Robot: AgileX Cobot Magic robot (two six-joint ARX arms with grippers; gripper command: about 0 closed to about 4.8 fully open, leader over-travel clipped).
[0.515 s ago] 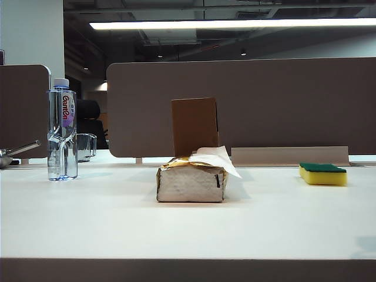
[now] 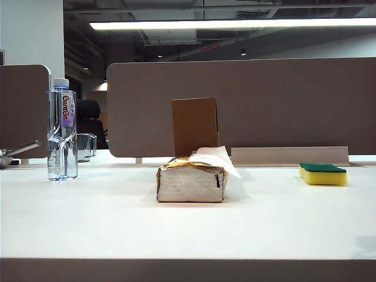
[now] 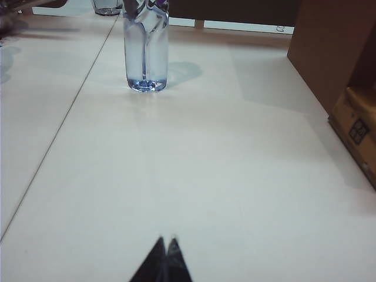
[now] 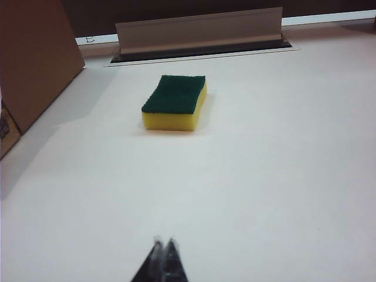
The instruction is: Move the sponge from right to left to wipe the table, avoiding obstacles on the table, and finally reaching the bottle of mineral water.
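Right gripper point(image 4: 163, 249) is up over bare white table point(image 4: 282, 176), fingertips pressed together into one dark point, nothing between them. Straight out ahead of it, well apart, lies the sponge point(image 4: 174, 103): yellow foam flat on the surface, green scouring face turned up, untouched. Beyond the sponge runs a pale raised cable flap point(image 4: 200, 30) along the back edge of the desk.

Over to the left gripper point(image 3: 164, 258) — same story, tips closed tight to a narrow wedge, carrying nothing, hanging above open tabletop. Far ahead of it stands the bottle of mineral water point(image 3: 145, 47), upright, clear, only its lower body in frame from this wrist. Off to one side of that claw sit the cardboard box point(image 3: 329, 53) and the corner of the tissue pack point(image 3: 357, 132).

From the exterior view, neither arm is in shot. The bottle stands at far left with a glass mug point(image 2: 86, 147) just behind it, the tissue pack sits mid-table with the box upright behind it, and the sponge rests at far right.
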